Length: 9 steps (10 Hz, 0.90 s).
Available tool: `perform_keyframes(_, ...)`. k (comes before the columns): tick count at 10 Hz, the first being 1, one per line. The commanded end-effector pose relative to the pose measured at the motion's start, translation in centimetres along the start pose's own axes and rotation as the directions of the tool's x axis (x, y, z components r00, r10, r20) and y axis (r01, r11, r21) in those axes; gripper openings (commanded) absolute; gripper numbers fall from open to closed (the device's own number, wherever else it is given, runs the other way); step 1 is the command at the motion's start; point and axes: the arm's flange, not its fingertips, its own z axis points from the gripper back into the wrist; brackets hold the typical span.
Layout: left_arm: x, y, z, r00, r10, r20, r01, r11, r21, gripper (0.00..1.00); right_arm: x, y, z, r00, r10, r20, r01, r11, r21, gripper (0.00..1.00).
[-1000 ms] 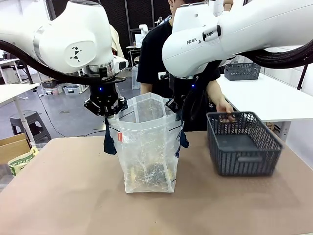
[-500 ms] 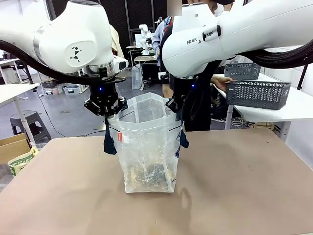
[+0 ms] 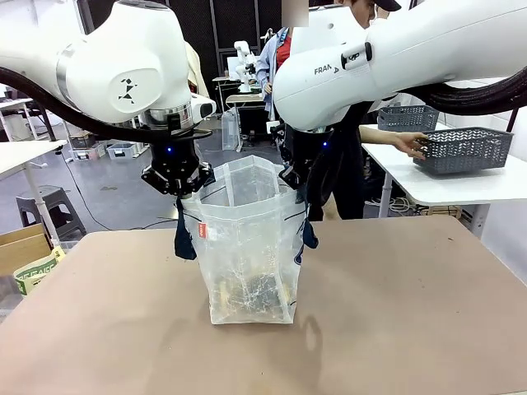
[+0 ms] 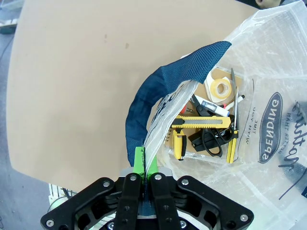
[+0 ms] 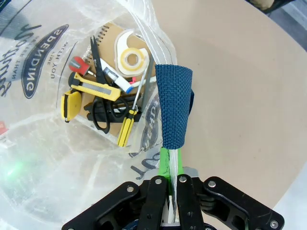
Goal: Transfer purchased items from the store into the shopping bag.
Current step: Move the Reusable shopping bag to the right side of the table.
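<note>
Standing upright on the table (image 3: 412, 313) between the two grippers, the bag (image 3: 247, 247) is spread open. The left gripper (image 4: 143, 163) is clamped on one rim beside a navy handle (image 4: 144, 105), and the right gripper (image 5: 171, 163) pinches the opposite rim. Beneath both sets of fingers a tape roll (image 4: 221, 88), knife (image 4: 201, 122), scissors (image 5: 103, 112) and notebook (image 5: 108, 33) lie at the bottom. Well beyond the right gripper a person's hand (image 3: 409, 145) rests on a basket (image 3: 465, 148) on another table, so loading looks largely done, though I cannot tell whether anything remains.
</note>
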Motion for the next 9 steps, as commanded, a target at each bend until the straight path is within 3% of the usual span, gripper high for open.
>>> perform_keyframes(1, 0.07, 0.13, 0.11, 1.000, 0.003, 0.002, -0.003, 1.000, -0.001, 0.00, 0.07, -0.03, 0.09, 1.000, 0.000, 0.003, 0.000, 1.000, 0.000, 0.00)
perform_keyframes(9, 0.00, 0.00, 0.00, 1.000, 0.000, 0.000, 0.000, 1.000, 0.000, 0.00, 0.00, 0.00, 0.00, 1.000, 0.000, 0.000, 0.000, 1.000, 0.000, 0.00)
